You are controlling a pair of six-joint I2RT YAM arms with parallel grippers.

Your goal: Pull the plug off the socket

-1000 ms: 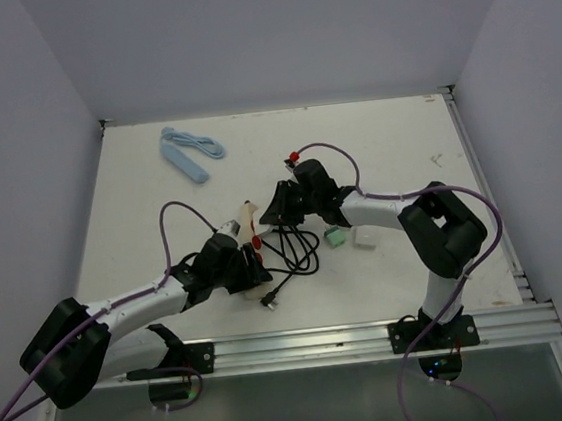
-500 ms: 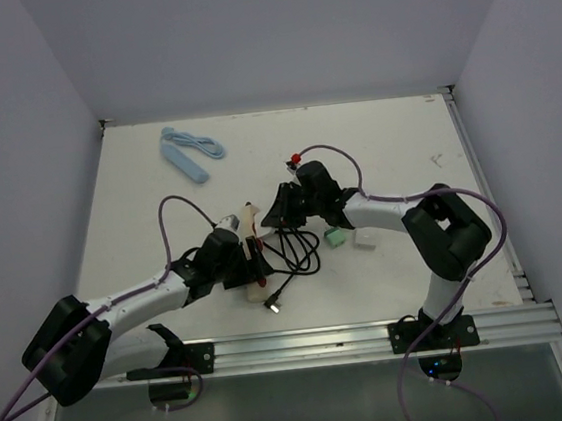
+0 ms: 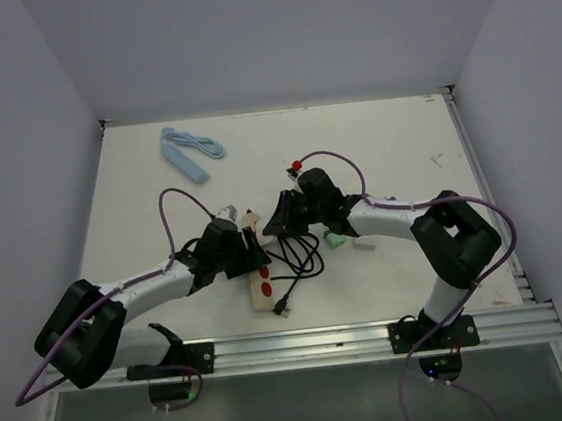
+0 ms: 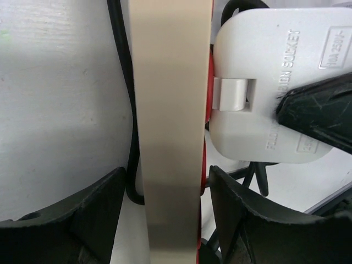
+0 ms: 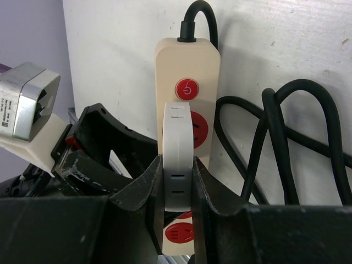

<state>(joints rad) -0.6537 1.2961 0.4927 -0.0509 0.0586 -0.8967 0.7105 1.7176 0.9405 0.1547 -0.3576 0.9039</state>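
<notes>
Between the nearly closed fingers of the right end effector point(image 5: 179, 177) stands the flat white plastic plug point(image 5: 179, 137), pinched by its broad faces and apparently seated in the long cream power strip with red sockets point(image 5: 187, 60). Just beside it, the left end effector point(image 4: 168, 179) is closing across the strip's width. The pull, I judge, should go perpendicular to the strip's face, away from the surface point(image 5: 297, 49).

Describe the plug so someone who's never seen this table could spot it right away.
Near the middle of the white table lies a cream power strip with red sockets, beside coiled black cable. The plug is the flat white block standing out of that strip, pinched between the right arm's black fingers. Nothing else on the strip is white.
</notes>
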